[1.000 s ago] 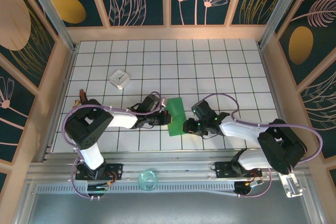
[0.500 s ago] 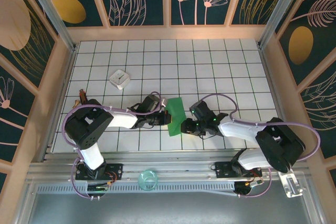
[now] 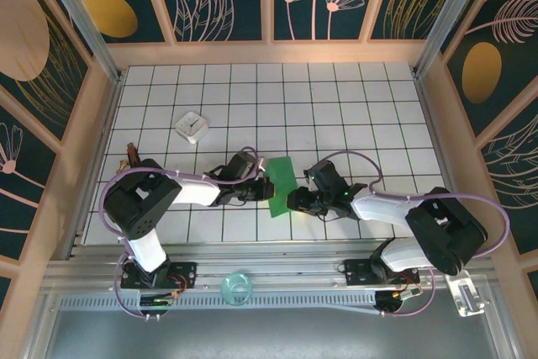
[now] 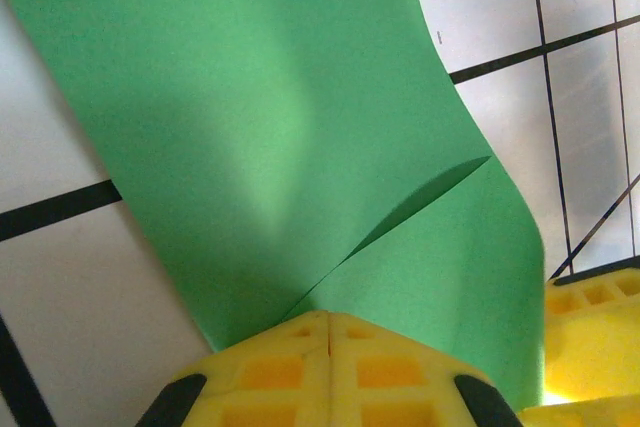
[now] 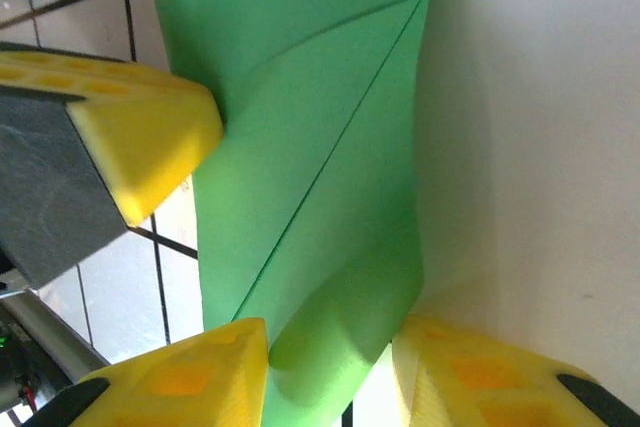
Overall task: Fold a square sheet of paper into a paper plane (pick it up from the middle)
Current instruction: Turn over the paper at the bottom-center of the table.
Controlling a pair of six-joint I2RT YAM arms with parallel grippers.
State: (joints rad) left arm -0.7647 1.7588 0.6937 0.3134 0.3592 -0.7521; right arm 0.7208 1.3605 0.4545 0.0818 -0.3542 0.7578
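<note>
I have the green paper on the white tiled bench, a little nearer than the middle and between the two arms. From above it is a narrow strip running from far to near, with its near end leaning slightly right. The left fingers come in from the left and are pressed together on the strip's left edge. In the left wrist camera the two yellow tips meet with no gap, and the paper runs straight out from between them. It is bowed rather than flat, and a slanted flap edge crosses it. The right fingers come in from the right at the strip's near part and stand apart. In the right wrist camera the end of the paper sits in the gap between them, bulging upward, and its edges reach both yellow tips. I can't tell whether they are pressing on it. That view also shows a long diagonal crease down the paper, with one left fingertip touching its left edge. A small white box sits well away on the far left of the bench, apart from everything else. A round teal thing rests on the rail at the near edge, between the two arm bases.
</note>
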